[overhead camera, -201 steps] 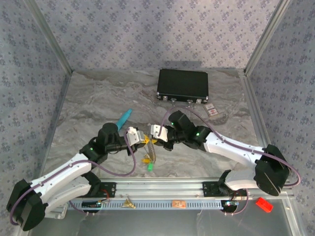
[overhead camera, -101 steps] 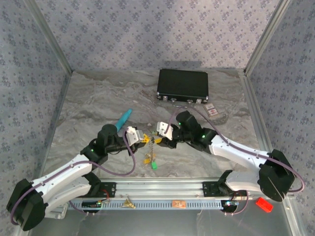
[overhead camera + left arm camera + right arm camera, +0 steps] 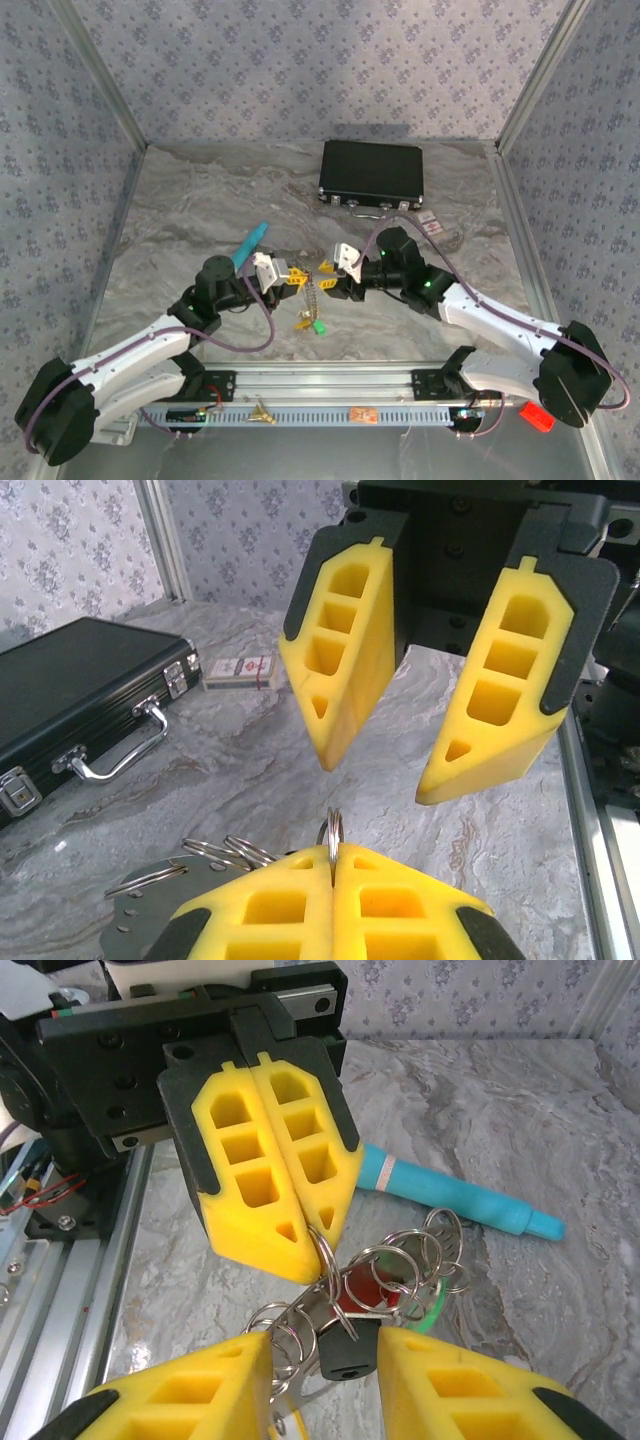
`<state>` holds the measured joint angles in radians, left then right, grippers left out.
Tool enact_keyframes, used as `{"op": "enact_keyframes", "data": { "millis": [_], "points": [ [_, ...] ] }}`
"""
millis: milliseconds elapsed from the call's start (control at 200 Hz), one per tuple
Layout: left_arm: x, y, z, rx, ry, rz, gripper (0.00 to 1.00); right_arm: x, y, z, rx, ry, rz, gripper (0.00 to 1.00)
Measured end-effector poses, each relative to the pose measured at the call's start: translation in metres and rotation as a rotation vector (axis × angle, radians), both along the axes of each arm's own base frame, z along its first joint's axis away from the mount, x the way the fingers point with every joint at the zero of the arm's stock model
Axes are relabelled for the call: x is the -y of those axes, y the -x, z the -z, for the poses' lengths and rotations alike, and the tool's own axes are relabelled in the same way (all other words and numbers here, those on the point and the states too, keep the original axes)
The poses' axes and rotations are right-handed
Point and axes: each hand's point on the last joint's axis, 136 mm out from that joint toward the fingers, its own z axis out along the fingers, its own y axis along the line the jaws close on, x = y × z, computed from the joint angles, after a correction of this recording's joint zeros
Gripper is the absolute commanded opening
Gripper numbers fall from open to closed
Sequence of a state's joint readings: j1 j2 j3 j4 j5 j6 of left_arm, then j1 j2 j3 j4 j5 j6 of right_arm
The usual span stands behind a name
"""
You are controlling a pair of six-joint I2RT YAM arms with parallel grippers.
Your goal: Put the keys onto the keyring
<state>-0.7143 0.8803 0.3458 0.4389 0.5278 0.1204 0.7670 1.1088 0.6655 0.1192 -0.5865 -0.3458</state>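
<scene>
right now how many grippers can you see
2. The left gripper sits left of centre, shut on the keyring. The right gripper faces it from the right, open and empty. Neither is hidden.

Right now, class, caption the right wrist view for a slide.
Left fingers pinch the keyring facing the open right fingers; teal tube behind.

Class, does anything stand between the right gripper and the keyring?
Nothing visible does: the open right gripper faces the keyring, pinched in the left gripper, across a bare gap.
</scene>
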Motion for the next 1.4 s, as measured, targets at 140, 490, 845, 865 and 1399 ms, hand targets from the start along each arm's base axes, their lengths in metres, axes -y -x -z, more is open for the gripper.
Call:
{"op": "enact_keyframes", "data": {
  "millis": [140, 490, 845, 865, 1399],
  "points": [
    [0.001, 0.002, -0.002, 0.007, 0.008, 0.012, 0.0, -0.002, 0.001, -0.001, -0.007, -0.012, -0.009, 0.34],
    [0.002, 0.006, -0.003, 0.005, 0.011, 0.037, 0.0, -0.01, 0.003, 0.008, -0.036, -0.002, -0.037, 0.32],
    [0.003, 0.008, -0.001, 0.005, 0.006, 0.052, 0.0, -0.016, 0.002, 0.002, -0.038, -0.023, -0.054, 0.13],
    [0.003, 0.008, -0.001, 0.005, 0.006, 0.052, 0.0, -0.016, 0.002, 0.001, -0.041, -0.024, -0.056, 0.11],
    [0.001, 0.002, 0.002, -0.01, -0.109, 0.037, 0.14, -0.019, 0.004, 0.003, 0.001, 0.117, -0.077, 0.0]
  ]
}}
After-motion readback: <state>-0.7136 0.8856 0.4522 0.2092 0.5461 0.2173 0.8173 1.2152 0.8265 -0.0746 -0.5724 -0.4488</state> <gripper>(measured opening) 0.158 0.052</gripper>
